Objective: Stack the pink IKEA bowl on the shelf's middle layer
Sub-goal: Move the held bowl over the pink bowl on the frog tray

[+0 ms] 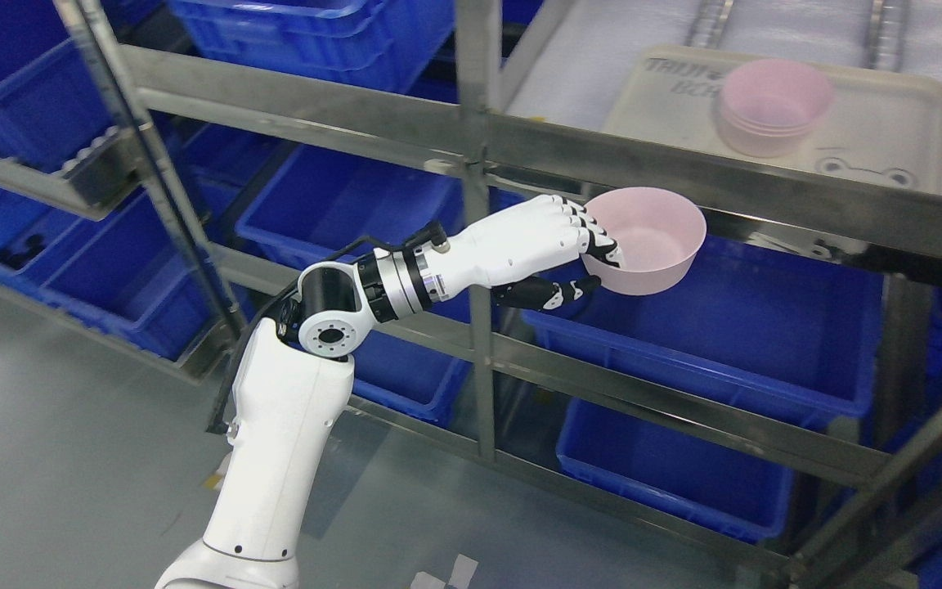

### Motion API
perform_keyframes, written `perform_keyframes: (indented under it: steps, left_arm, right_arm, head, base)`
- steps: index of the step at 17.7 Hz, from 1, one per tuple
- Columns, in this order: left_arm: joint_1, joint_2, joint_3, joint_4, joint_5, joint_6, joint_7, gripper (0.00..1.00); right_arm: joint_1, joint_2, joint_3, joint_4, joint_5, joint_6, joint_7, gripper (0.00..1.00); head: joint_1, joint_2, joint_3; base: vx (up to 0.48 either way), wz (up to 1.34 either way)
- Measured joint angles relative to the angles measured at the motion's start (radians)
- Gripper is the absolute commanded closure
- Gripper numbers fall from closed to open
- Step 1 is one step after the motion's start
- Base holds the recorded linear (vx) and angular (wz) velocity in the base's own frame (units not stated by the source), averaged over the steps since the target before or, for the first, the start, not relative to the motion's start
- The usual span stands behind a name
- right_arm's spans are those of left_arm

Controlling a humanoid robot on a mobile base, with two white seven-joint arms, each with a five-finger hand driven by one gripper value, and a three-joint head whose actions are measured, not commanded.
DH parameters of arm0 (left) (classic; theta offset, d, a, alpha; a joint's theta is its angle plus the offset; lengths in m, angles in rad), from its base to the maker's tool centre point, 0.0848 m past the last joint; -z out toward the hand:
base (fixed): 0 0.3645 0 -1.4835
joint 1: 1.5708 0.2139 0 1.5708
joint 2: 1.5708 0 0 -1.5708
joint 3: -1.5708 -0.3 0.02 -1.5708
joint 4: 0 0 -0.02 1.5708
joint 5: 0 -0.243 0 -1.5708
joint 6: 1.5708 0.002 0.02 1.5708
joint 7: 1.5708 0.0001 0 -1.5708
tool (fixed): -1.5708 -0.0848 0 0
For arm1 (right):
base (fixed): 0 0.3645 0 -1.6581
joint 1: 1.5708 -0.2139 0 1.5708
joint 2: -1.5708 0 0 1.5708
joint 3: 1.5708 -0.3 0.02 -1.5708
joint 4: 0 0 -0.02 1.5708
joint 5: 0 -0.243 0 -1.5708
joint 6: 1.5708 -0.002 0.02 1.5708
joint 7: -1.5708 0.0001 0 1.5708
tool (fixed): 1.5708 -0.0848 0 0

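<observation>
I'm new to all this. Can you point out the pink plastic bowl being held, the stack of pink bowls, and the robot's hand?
Held pink plastic bowl (655,233): head view, inner wall.
Stack of pink bowls (773,102): head view, top bowl's inside.
White left hand (532,237): head view, back of hand.

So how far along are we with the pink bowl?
Done: the left robot hand has a pink bowl gripped by its rim and lifted clear in front of the shelf rail. In hand: carrying it toward the stack of pink bowls on the beige tray. Left: raise it over the rail, nest it on the stack, release.
</observation>
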Motion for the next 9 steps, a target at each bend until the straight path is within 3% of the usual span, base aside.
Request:
perform_keyframes:
  steps: [5,9]
  left_arm:
    - [-0.146,0.000,0.015,0.003,-0.001,0.000,0.007,0.97]
    - [-0.227,0.055,0.054,0.008,-0.025,0.000,-0.025,0.97]
  right_arm:
    - [0.000,0.000,0.000,0.000,0.000,0.000,0.000,0.00]
    - [0.000,0.000,0.000,0.000,0.000,0.000,0.000,0.00]
  head:
    - [0.0000,0.000,0.000]
    - [0.0000,0.000,0.000]
  base:
    - [0.077,-0.78]
    - [0.091,-0.43]
